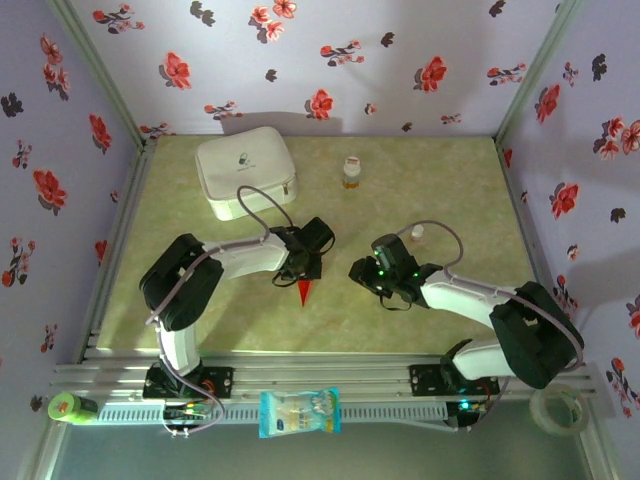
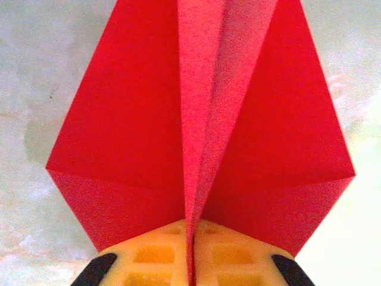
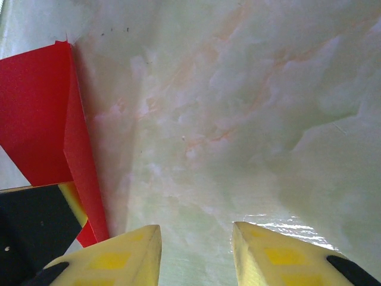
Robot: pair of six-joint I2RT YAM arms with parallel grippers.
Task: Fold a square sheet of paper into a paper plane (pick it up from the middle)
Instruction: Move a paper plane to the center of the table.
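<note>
Top view, left side: white zip case (image 1: 247, 172) sits at the back of the table (image 1: 450, 180), just behind the left arm. The left gripper (image 1: 305, 262) is near the table's middle. A red tip of the paper plane (image 1: 304, 292) pokes out beneath it, pointing to the near edge. From above the gripper body covers the rest of the paper.

The left wrist view fills that in. The paper plane (image 2: 196, 131) has two wings spread flat to either side and a raised centre fold. The left gripper (image 2: 191, 262) is pressed together on that fold, with its yellow pads (image 2: 149, 256) tight on both sides. Cannot tell whether the wings touch the table.

Snack packet (image 1: 299, 412) lies on the front rail, below the plane. Small bottle (image 1: 351, 172) stands upright at the back centre.

Right of the plane, the right gripper (image 1: 372, 275) is just beside it, not touching. In the right wrist view the right gripper (image 3: 196, 250) has its fingers spread, with bare table between them. One wing of the paper plane (image 3: 41, 119) shows at the left edge, apart from the fingers.
</note>
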